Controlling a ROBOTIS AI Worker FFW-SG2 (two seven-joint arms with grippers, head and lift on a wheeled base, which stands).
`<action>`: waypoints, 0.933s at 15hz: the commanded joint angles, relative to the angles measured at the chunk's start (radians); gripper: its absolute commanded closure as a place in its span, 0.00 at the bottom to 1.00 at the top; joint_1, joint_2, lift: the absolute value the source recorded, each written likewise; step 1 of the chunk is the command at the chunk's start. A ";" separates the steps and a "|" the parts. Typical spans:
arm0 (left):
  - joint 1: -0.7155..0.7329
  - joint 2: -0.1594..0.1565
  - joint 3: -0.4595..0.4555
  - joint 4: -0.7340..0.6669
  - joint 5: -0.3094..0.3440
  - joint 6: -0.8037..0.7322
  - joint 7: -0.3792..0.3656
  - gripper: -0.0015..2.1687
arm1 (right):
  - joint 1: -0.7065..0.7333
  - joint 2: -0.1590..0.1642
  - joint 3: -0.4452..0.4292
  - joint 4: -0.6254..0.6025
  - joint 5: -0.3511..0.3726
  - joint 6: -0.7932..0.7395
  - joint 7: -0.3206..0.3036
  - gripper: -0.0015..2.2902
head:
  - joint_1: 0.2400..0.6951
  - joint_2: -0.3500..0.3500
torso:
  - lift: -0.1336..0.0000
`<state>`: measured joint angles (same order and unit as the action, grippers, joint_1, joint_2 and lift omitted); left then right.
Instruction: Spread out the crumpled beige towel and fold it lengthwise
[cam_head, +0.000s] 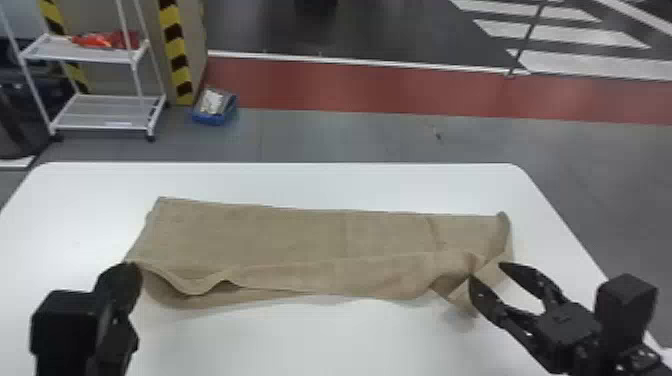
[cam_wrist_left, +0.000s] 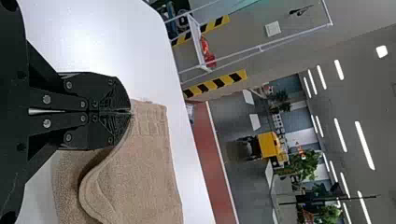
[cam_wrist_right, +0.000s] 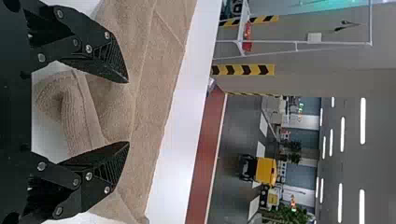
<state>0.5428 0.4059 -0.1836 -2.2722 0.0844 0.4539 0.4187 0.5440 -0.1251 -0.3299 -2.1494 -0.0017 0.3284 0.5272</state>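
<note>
While pinching the left corner of the beige towel (cam_head: 300, 235), laid across the white table (cam_head: 310, 340), with the left gripper (cam_wrist_left: 130, 112), bring the right gripper (cam_wrist_right: 128, 112), with released jaws, to the twisted right end; catch only the upper layer, then draw gently right.

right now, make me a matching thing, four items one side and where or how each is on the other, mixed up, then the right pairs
Column 1
1. towel
2. left hand
3. right hand
4. white cart

Column 2
a. open, at the towel's right end
b. beyond the table, on the left, with a red bundle on a shelf
c. closed on a left corner of the towel
d. lying in a long strip, its near edge wavy

Right pairs: 1-d, 2-c, 3-a, 4-b
</note>
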 joint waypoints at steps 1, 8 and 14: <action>0.003 0.004 -0.001 0.000 0.000 -0.016 0.002 0.64 | 0.020 -0.004 0.043 -0.018 0.098 -0.004 -0.032 0.22 | 1.00 0.35 | 0.07; 0.002 0.004 -0.008 0.003 0.000 -0.028 -0.003 0.64 | 0.027 -0.041 0.058 0.034 0.160 0.027 -0.093 0.22 | 1.00 0.33 | 0.07; 0.000 0.004 -0.013 0.016 -0.002 -0.043 0.005 0.64 | -0.003 -0.057 0.095 0.089 0.152 0.002 -0.090 0.22 | 1.00 0.34 | 0.07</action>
<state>0.5445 0.4095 -0.1947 -2.2591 0.0833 0.4150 0.4233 0.5469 -0.1819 -0.2387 -2.0713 0.1523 0.3370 0.4372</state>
